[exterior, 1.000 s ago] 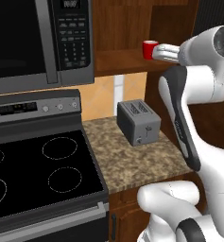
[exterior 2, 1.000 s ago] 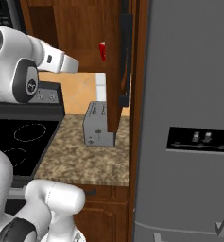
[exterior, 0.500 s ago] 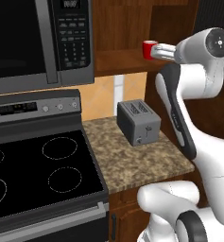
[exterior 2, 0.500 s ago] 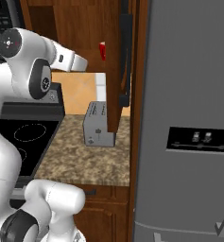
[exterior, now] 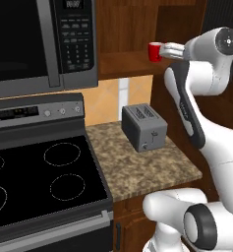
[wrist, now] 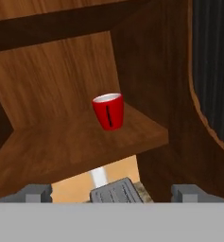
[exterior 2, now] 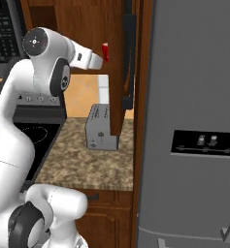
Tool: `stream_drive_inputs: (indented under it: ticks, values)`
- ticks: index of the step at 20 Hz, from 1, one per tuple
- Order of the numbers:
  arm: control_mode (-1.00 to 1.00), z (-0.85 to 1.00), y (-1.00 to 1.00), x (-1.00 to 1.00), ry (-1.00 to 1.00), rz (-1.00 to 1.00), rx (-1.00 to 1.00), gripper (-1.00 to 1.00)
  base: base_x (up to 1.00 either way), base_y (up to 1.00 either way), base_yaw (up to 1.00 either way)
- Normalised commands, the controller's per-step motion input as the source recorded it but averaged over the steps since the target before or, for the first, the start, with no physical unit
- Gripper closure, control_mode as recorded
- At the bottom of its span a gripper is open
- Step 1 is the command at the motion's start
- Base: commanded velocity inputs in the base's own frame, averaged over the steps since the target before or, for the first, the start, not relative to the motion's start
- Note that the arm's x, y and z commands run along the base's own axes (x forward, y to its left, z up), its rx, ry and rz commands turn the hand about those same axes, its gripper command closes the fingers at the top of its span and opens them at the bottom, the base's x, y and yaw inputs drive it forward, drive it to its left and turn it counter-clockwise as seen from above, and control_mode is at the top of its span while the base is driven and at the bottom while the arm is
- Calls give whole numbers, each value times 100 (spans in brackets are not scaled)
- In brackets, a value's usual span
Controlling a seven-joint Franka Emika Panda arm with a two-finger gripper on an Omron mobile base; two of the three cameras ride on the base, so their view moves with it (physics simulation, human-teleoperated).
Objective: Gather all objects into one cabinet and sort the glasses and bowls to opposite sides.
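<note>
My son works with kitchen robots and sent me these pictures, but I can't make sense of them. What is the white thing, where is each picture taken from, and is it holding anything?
The white thing is a robot arm on a base that can drive, in a computer-drawn kitchen. Two pictures come from cameras on the base, behind the arm to its left and right. The third comes from a camera on the hand, looking along the gripper, whose two dark finger tips stand wide apart, holding nothing. In front of it a red cup stands upright on the wooden cabinet shelf. Below, a grey toaster sits on the speckled counter, beside a black stove under a microwave. A grey fridge stands at the right.
</note>
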Motion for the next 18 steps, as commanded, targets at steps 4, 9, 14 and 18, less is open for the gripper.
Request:
stream_drive_inputs:
  ticks: [4, 9, 14, 18]
  values:
    - [-100, -4, -1, 19, 0, 0, -1, -100, 0, 0, 0]
    - [-100, -8, 0, 35, 0, 0, -1, -100, 0, 0, 0]
    - [-100, -6, 0, 45, 0, 0, 0, -100, 0, 0, 0]
    - [-100, -1, 0, 40, 0, 0, 0, -100, 0, 0, 0]
